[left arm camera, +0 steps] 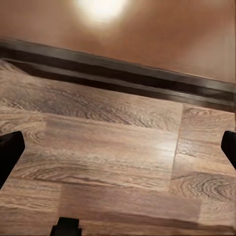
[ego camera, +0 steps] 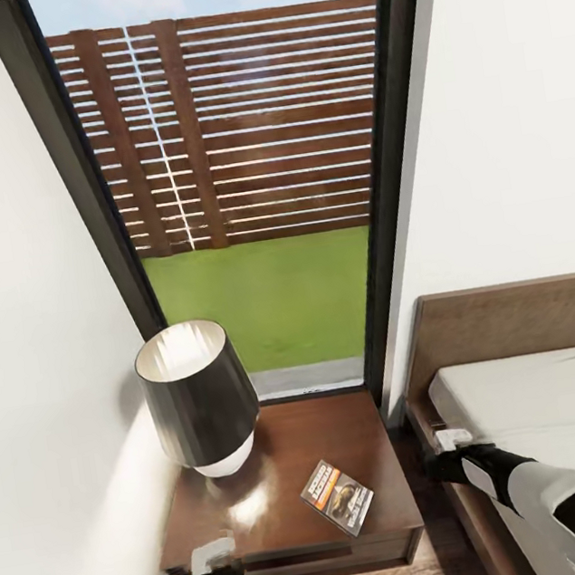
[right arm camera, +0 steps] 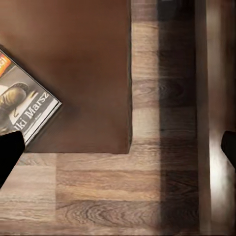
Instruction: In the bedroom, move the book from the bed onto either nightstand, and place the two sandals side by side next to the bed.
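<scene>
— What is seen at the left of the head view?

— A white wall is seen, with the left gripper [ego camera: 213,554] held low at the front edge of the nightstand [ego camera: 344,426]. In the left wrist view its jaws are spread wide, nothing between them, over the plank floor [left arm camera: 113,147] beside the nightstand's dark base.

— And on the nightstand?

— A black-shaded lamp [ego camera: 198,396] is stood at its back left corner. The book [ego camera: 338,496] is laid flat on the top, toward the front right, turned at an angle, well apart from the lamp. Behind, a tall window [ego camera: 247,193] is framed in dark trim, with lawn and a slatted fence shown through it.

— Where is the book placed in the right wrist view?

— Part of its cover [right arm camera: 24,110] is shown on the nightstand top, near the corner, white lettering legible.

— And to the right?

— The right gripper [ego camera: 451,440] is held over the gap between nightstand and bed [ego camera: 541,398]. Its jaws are parted and empty, with the floor below. The pale mattress and wooden headboard are seen at the far right.
</scene>
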`<state>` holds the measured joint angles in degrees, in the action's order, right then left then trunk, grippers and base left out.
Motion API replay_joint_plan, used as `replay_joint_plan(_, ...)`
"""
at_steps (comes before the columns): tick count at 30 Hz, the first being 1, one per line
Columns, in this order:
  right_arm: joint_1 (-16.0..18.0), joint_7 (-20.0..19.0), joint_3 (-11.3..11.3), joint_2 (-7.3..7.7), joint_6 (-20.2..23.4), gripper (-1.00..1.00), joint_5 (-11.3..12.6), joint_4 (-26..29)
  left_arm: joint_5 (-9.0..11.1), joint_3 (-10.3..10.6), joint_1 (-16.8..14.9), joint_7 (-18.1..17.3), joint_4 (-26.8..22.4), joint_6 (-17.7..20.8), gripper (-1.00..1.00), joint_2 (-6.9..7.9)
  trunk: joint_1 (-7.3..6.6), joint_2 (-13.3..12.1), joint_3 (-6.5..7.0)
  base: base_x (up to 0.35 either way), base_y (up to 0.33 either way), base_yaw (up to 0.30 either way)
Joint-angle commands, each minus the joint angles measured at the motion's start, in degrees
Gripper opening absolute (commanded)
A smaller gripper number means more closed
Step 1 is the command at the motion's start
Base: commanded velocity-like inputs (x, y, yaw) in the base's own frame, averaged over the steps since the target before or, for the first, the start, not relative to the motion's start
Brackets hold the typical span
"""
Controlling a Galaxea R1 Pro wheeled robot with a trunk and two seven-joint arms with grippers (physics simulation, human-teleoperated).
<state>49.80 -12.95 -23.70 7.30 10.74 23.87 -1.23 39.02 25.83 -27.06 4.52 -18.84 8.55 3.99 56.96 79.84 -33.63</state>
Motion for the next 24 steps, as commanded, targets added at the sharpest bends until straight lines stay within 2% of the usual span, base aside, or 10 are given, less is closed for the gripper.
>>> replay_joint_plan(1,-0.35,0.68,0.07,-0.03,0.0,1.0,0.03,0.01,0.0,0.0,-0.01,0.01,0.74,-0.49,1.0,-0.33,-0.23,-0.42,0.2,0.0,0.0,0.0)
replay_joint_plan(3,-1.53,2.93,0.08,-0.13,-0.04,1.0,0.03,0.0,0.05,0.0,0.03,-0.02,2.97,-1.86,1.0,-1.28,-0.67,-1.22,0.56,0.0,0.0,0.0)
replay_joint_plan(5,-2.81,4.67,0.14,-1.14,-0.14,1.0,0.03,0.03,0.08,0.01,0.1,-0.03,5.24,-2.59,1.0,-2.17,-1.11,-2.02,0.92,0.0,0.0,0.0)
replay_joint_plan(9,-4.44,5.38,0.21,-2.24,-0.18,1.0,0.03,-0.06,0.08,0.01,0.22,-0.07,7.46,-2.93,1.0,-3.05,-1.99,-3.62,1.63,0.0,0.0,0.0)
replay_joint_plan(13,-6.62,5.52,0.22,-2.48,-0.32,1.0,0.03,-0.08,0.02,0.01,0.78,-0.12,9.65,-3.0,1.0,-3.88,-2.86,-5.23,2.35,0.0,0.0,0.0)
replay_joint_plan(17,-8.78,5.55,0.2,-2.56,-1.5,1.0,0.07,-0.15,-0.03,0.01,1.83,-0.11,10.84,-3.01,1.0,-4.22,-3.74,-6.83,3.07,0.0,0.0,0.0)
replay_joint_plan(24,-14.29,5.56,0.16,-2.88,-6.56,1.0,0.11,-0.18,0.01,0.01,4.9,-0.05,12.13,-3.29,1.0,-4.01,-5.28,-9.64,4.33,0.0,0.0,0.0)
